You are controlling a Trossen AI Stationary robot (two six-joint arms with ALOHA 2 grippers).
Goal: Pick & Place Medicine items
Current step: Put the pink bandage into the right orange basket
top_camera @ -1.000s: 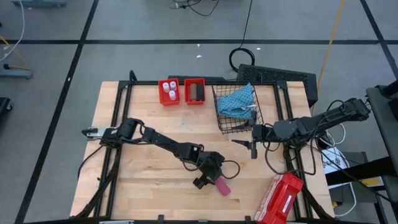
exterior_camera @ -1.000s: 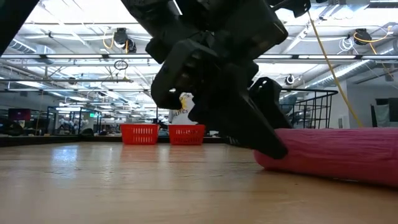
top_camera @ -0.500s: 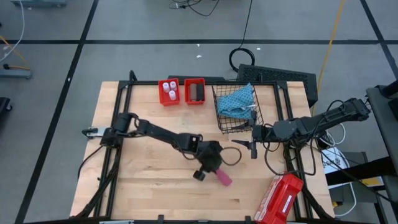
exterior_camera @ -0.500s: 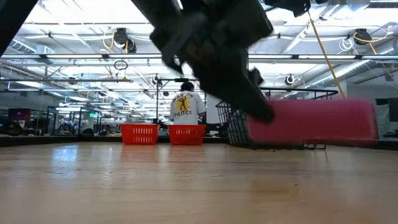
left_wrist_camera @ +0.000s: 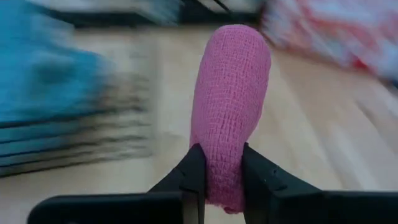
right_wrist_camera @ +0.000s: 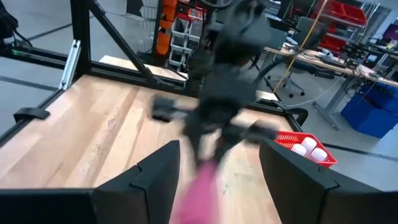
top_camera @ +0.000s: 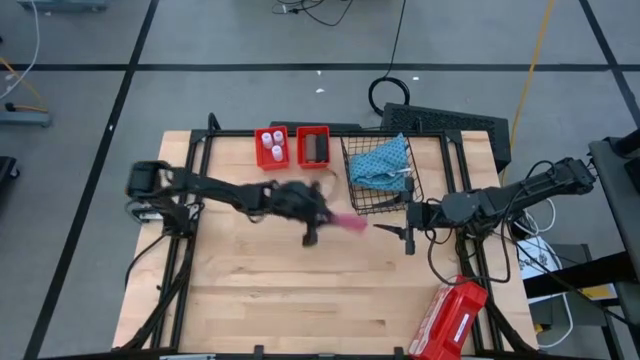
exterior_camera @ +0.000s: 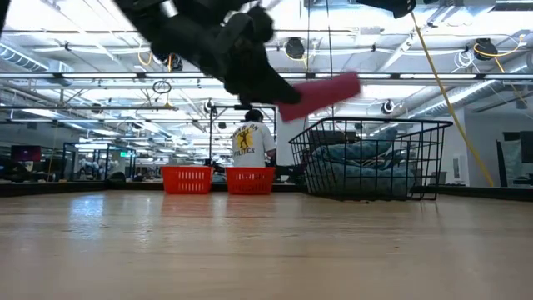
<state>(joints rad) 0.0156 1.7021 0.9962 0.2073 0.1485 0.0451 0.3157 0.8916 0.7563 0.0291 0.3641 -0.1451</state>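
We carry the pink tube (left_wrist_camera: 229, 112) clamped in our left gripper (top_camera: 322, 222), lifted off the counter (top_camera: 260, 290) just beside the wire basket (top_camera: 362, 205). Our right gripper (top_camera: 404, 232) waits beside that basket, jaws apart and empty. Next, we judge, comes swinging the tube over a red bin (top_camera: 313, 147) and releasing it.

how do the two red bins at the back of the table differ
The left red bin holds small white-capped vials; the right red bin holds two rolls, one brown and one black. In the high view the left bin sits slightly askew, the right one squarer to the table edge. Both are small red baskets of similar size, side by side.
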